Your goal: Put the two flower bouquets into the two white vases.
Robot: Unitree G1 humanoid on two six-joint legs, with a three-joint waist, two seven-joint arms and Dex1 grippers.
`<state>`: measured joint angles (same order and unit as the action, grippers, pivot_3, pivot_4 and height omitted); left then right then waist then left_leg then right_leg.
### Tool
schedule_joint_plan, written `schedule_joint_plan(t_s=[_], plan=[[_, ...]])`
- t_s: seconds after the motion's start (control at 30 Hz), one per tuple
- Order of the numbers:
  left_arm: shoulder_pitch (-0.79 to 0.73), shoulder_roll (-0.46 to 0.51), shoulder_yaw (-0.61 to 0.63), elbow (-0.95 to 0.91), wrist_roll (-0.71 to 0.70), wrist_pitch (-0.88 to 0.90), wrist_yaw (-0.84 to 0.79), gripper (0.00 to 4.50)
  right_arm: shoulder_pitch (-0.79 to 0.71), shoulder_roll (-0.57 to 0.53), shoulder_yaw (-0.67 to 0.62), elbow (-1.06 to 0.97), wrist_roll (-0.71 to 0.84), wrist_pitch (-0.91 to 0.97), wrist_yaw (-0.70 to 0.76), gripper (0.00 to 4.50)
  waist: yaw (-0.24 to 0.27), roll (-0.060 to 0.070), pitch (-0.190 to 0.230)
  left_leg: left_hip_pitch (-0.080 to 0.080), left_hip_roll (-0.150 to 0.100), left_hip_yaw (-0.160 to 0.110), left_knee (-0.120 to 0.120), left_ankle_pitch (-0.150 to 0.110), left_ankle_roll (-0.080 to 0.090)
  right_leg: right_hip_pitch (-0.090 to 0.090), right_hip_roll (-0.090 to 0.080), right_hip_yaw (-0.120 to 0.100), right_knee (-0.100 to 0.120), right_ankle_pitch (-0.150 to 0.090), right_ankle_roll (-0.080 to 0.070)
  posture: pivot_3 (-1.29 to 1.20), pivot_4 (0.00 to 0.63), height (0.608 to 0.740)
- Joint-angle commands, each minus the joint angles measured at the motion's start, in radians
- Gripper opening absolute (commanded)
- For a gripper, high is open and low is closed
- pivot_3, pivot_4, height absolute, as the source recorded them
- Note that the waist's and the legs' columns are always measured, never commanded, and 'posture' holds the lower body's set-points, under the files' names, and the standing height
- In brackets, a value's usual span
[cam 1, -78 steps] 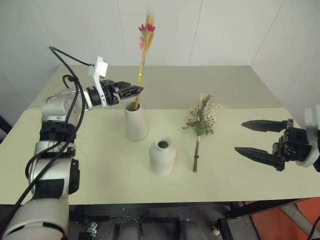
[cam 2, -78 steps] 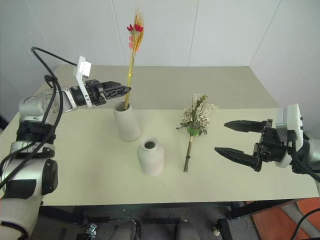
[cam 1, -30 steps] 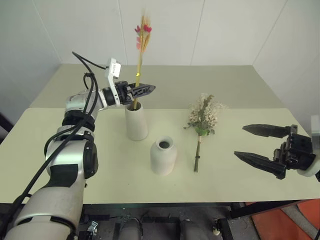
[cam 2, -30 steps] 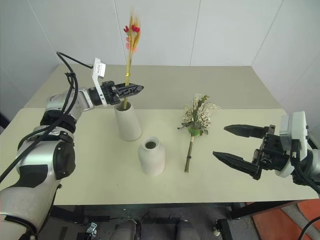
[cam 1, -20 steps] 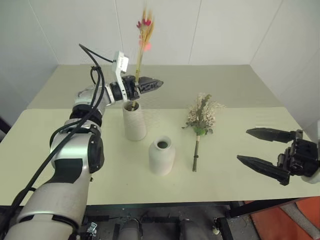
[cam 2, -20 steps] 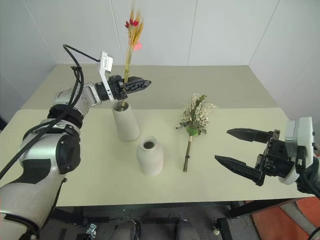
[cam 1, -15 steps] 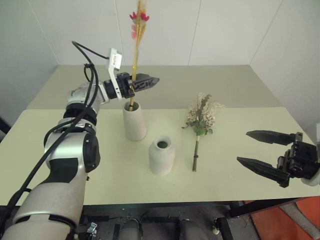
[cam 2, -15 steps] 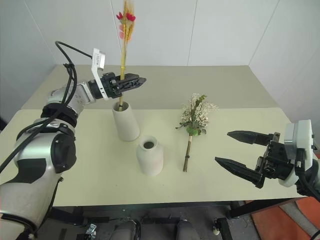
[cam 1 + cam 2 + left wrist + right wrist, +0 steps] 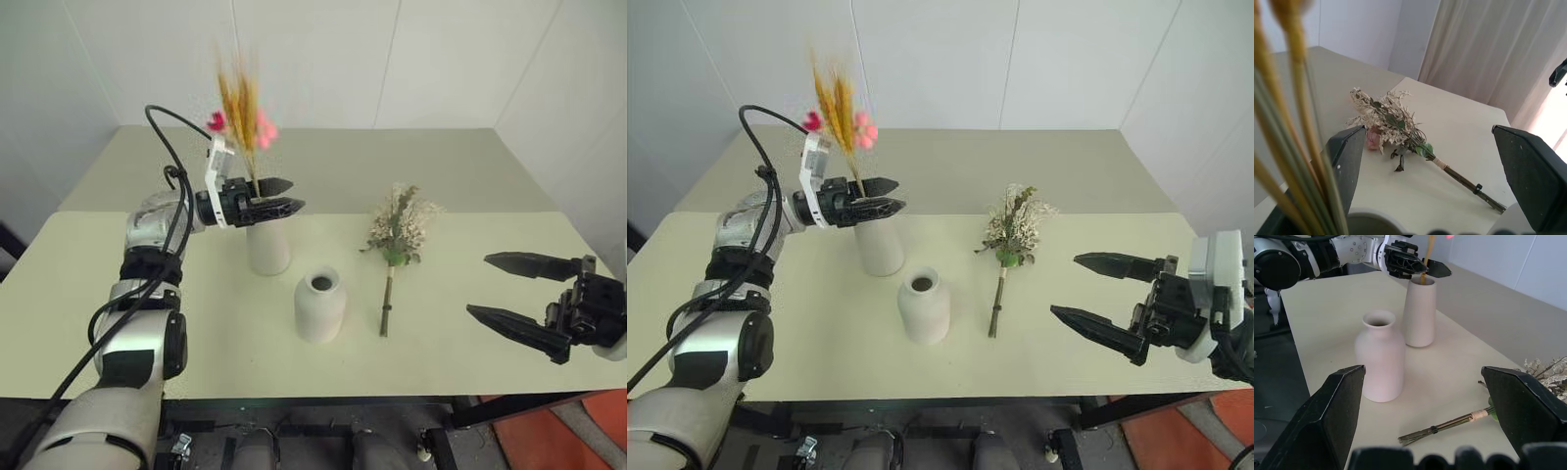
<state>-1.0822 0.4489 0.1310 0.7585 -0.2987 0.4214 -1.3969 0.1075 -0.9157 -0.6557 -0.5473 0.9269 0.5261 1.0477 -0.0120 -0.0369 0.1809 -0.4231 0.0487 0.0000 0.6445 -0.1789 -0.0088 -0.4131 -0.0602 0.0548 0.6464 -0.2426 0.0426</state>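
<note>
Table (image 9: pixel 147 294) bears two vases (image 9: pixel 320 305) and, seemingly loose, bouquet (image 9: pixel 395 235).

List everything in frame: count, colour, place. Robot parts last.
Table: 1, pale cream-green, carries all the items.
Tall cone vase: 1, matte white, left of centre on the table, behind the squat vase.
Wheat-stalk bouquet: 1, yellow stalks with red-pink blooms, standing in the tall cone vase.
Squat vase: 1, matte white, narrow neck, centre of the table, nothing in it.
Fuller bouquet: 1, cream sprigs, green leaves, a pink bloom, lying flat on the table right of the squat vase, stems toward the robot.
Left gripper: 1, black fingers, open, level at the cone vase's mouth, a finger on either side of the stalks.
Right gripper: 1, black fingers, open, above the table's right edge, holding nothing.
</note>
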Motion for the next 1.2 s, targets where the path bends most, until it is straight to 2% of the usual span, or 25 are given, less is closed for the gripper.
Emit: schedule_joint_plan(t_s=[0.03,0.23,0.43,0.73,1.2], plan=[[0.062,0.003,-0.039,-0.139,-0.010,0.020,0.020,4.48,-0.011,-0.011,-0.029,-0.006,0.007,-0.013,0.005,4.50,0.000,0.000,0.000,0.000,0.000,0.000,0.000,0.000,0.000,0.000,0.000,0.000,0.000,0.000,0.000,0.00,0.150,0.740],[0.136,0.033,-0.042,-0.225,-0.019,0.061,0.094,4.48,-0.015,-0.008,-0.024,-0.007,0.004,-0.015,-0.001,4.50,-0.001,0.001,-0.001,0.010,0.000,0.000,0.000,0.000,0.000,0.010,0.000,0.000,0.000,-0.001,0.001,0.00,0.150,0.740],[0.141,0.074,-0.024,-0.256,-0.029,0.064,0.165,4.48,-0.055,-0.015,0.009,0.016,-0.008,-0.015,-0.011,4.50,-0.003,0.001,-0.001,0.013,0.000,0.000,0.000,0.000,0.000,0.011,0.000,0.001,0.000,-0.001,0.001,0.00,0.150,0.740],[0.081,0.032,0.001,-0.201,-0.041,0.017,0.289,4.48,-0.114,-0.006,0.065,0.050,-0.042,-0.023,-0.012,4.50,0.001,0.001,-0.001,0.010,0.000,0.000,0.000,0.000,0.000,0.010,0.000,0.001,-0.001,-0.001,0.001,0.00,0.150,0.740],[0.065,0.037,-0.032,-0.230,-0.082,0.054,0.206,4.48,-0.101,0.021,0.066,0.037,-0.054,-0.030,-0.012,4.50,-0.004,0.001,-0.001,0.008,0.000,0.000,-0.001,0.000,0.000,0.008,0.000,0.001,-0.001,-0.001,0.001,0.00,0.150,0.740]])
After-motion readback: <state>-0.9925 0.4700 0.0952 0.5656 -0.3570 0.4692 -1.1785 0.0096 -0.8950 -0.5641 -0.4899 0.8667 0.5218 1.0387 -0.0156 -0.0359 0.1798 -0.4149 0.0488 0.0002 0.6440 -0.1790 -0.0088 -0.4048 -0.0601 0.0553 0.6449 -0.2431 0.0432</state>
